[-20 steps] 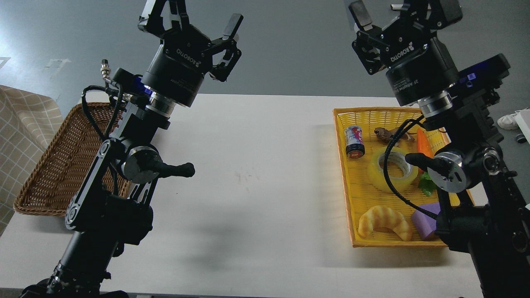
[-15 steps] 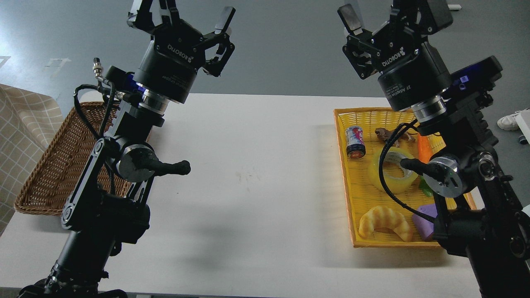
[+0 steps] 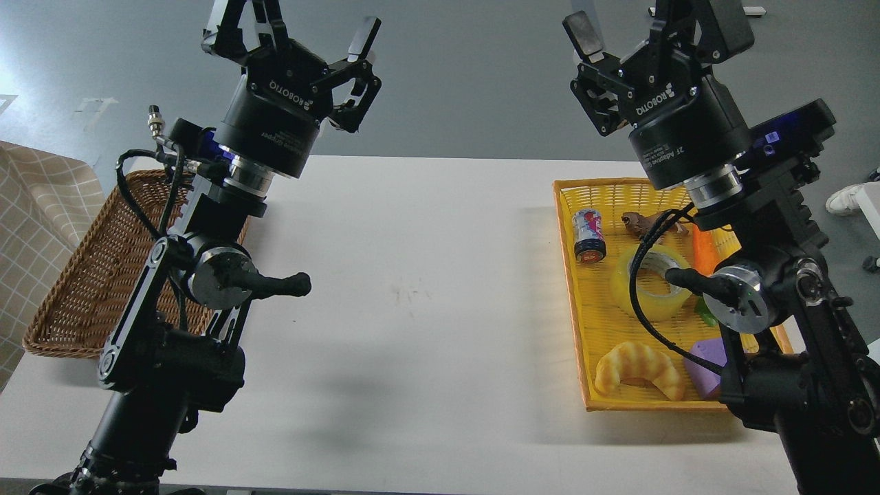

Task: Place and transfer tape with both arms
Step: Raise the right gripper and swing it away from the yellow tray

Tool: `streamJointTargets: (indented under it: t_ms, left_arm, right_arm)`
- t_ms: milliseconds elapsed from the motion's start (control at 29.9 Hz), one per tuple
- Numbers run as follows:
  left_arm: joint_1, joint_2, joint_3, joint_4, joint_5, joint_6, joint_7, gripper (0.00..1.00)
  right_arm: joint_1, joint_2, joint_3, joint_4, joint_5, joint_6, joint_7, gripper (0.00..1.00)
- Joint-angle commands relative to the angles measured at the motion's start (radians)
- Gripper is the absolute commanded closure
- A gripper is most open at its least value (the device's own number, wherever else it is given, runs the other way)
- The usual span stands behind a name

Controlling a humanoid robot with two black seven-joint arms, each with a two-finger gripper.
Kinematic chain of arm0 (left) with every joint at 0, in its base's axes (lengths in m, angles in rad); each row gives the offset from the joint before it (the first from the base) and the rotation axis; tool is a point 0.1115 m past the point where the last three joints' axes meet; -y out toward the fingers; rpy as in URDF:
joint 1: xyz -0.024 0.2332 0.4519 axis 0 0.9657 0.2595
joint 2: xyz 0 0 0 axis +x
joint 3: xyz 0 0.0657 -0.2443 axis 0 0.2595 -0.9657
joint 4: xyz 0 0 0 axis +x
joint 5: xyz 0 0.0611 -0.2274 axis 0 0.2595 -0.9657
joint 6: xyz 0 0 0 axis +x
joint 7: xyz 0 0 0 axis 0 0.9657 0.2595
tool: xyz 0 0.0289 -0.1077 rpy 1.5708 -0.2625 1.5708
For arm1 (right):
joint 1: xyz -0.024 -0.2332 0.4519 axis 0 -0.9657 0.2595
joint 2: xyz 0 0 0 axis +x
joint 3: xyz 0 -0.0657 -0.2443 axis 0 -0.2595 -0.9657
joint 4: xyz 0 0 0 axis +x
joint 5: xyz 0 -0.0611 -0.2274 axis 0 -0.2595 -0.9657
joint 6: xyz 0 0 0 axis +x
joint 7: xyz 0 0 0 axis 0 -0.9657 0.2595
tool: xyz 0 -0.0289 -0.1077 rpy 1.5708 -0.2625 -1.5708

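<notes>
Both claws, left point(image 3: 299, 38) and right point(image 3: 636, 31), were held wide open and empty, the tape point(image 3: 652, 283) well below the right one.
</notes>
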Motion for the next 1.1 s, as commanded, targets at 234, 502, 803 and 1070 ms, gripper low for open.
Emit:
streamJointTargets:
  t_ms: [234,502,803,1070]
  left_arm:
    - [0.018,0.000,0.000,-0.026,0.002,-0.002,0.000,0.02]
    - [0.018,0.004,-0.002,-0.026,0.000,0.000,0.001,0.02]
    - [0.019,-0.005,-0.021,-0.040,-0.001,-0.003,0.001,0.02]
    - [0.019,0.001,-0.021,-0.040,-0.005,-0.006,0.001,0.02]
  right_arm:
    - [-0.013,0.000,0.005,0.013,0.001,0.000,-0.002,0.00]
    - [-0.024,0.000,0.007,0.030,0.002,0.005,-0.002,0.00]
    - [-0.036,0.000,0.005,0.036,0.002,0.005,0.000,0.00]
    - [-0.038,0.000,0.008,0.036,0.001,0.005,0.008,0.00]
